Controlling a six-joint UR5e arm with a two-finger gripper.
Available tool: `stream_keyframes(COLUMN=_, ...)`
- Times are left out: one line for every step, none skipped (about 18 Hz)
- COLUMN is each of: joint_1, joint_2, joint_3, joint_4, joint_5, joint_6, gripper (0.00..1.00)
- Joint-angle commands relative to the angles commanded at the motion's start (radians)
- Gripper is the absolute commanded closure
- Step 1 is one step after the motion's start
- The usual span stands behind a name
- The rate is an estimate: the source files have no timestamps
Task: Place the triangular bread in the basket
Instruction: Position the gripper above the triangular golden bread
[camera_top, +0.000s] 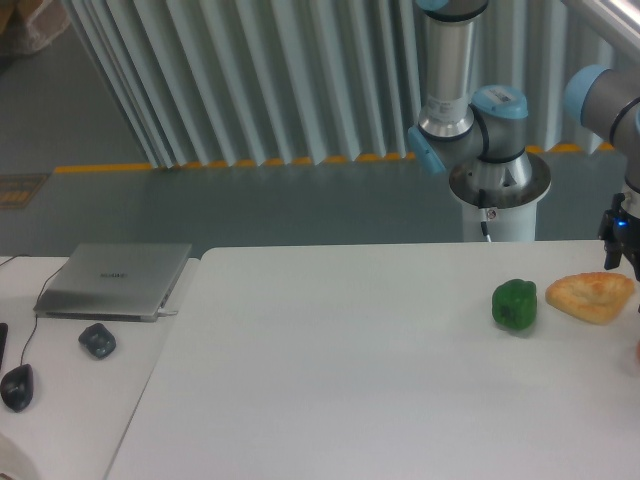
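The triangular bread (592, 297), golden-orange with a paler centre, lies flat on the white table (350, 360) near its right edge. My gripper (622, 262) hangs high above and behind the bread's right end. It is dark, shows a blue light, and is partly cut off by the frame edge. One finger (608, 255) points down; how far apart the jaws stand is not visible. Nothing is seen in its grasp. The basket is out of view.
A glossy green bell pepper (514, 304) sits just left of the bread. A sliver of something reddish (637, 350) shows at the right edge. On the left side table lie a closed laptop (115, 280), a dark lump (97, 340) and a mouse (16, 386).
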Motion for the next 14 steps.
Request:
stream_keyframes(joint_1=0.0, joint_2=0.0, joint_3=-0.003, joint_4=0.002, joint_5=0.0, joint_6=-0.002, gripper=0.0)
stream_keyframes(joint_1=0.0, joint_2=0.0, joint_3=-0.003, joint_4=0.002, joint_5=-0.002, joint_6=-0.003, gripper=0.0)
stream_keyframes(joint_1=0.0, joint_2=-0.002, joint_3=-0.003, joint_4=0.0, joint_5=0.005, joint_6=-0.003, gripper=0.0)
stream_keyframes(joint_1=-0.002, joint_2=-0.002, joint_3=-0.006, joint_4=0.0, joint_5=0.014, joint_6=-0.006, gripper=0.0)
stream_keyframes(joint_1=-0.002, joint_2=0.003, joint_3=-0.027, joint_4=0.006, joint_5=0.037, joint_6=-0.008, gripper=0.0)
stream_keyframes(joint_1=-0.002, joint_2=0.003, joint_3=-0.031, joint_4=-0.001, joint_5=0.046, joint_6=-0.005, gripper=0.0)
stream_keyframes(joint_1=-0.002, joint_2=0.008, joint_3=-0.049, joint_4=-0.002, joint_5=0.041, joint_6=0.001, gripper=0.0)
stream_keyframes(joint_1=0.0, joint_2=0.017, joint_3=-0.064, joint_4=0.0, joint_5=0.04, joint_6=0.002, gripper=0.0)
stream_keyframes(joint_1=0.002, joint_2=0.023, joint_3=-0.067, joint_4=-0.002, joint_5=0.04, joint_6=0.002, gripper=0.0)
stream_keyframes(joint_1=-0.002, joint_2=0.026, joint_3=-0.071, joint_4=-0.003, joint_5=0.04, joint_6=0.002, gripper=0.0)
stream_keyframes(joint_1=-0.002, joint_2=0.029, joint_3=-0.074, joint_4=-0.008, joint_5=0.038, joint_6=-0.002, gripper=0.0)
stream_keyframes(joint_1=-0.003, joint_2=0.038, joint_3=-0.087, joint_4=-0.009, joint_5=0.038, joint_6=-0.003, gripper=0.0)
stream_keyframes(joint_1=-0.008, joint_2=0.046, joint_3=-0.101, joint_4=-0.011, joint_5=0.038, joint_6=-0.005, gripper=0.0)
stream_keyframes(joint_1=-0.008, joint_2=0.046, joint_3=-0.11, joint_4=-0.015, joint_5=0.038, joint_6=-0.005, gripper=0.0)
